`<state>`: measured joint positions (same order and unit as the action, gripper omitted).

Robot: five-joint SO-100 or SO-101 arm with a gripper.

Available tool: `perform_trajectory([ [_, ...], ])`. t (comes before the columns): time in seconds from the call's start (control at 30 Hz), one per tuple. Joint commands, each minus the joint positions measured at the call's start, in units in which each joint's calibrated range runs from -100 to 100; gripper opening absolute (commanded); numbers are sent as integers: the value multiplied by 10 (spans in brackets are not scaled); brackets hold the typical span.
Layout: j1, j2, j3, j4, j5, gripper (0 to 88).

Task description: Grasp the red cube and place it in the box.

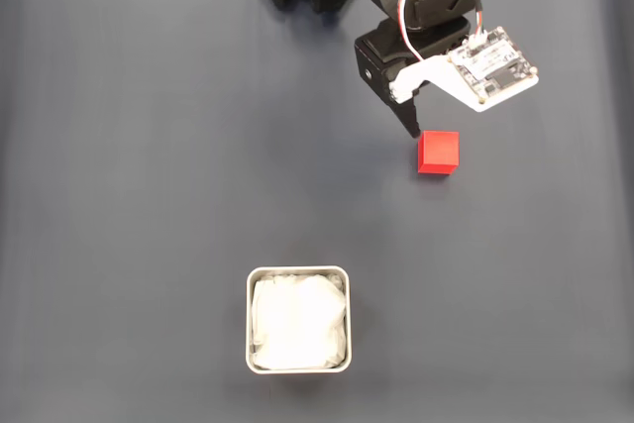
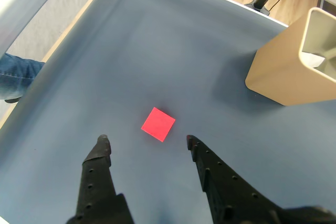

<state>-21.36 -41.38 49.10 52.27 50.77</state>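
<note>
Dark blue-grey table (image 1: 129,195) under everything. Black arm (image 1: 416,7) entering at twelve o'clock in the fixed view. Box (image 1: 297,271) near six o'clock, lined with crumpled white paper (image 1: 297,322), well apart from the rest. Gripper (image 2: 146,140) with fingers spread apart, nothing held. Red cube (image 2: 158,124) flat on the table just beyond the fingertips (image 2: 103,140), untouched; in the fixed view, toward two o'clock from centre.
</note>
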Motion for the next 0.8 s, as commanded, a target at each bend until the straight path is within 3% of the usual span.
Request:
perform_trajectory([
  [0.0, -7, 5, 1, -16, -4, 346],
  [0.77, -7, 80, 56, -115, -10, 359],
])
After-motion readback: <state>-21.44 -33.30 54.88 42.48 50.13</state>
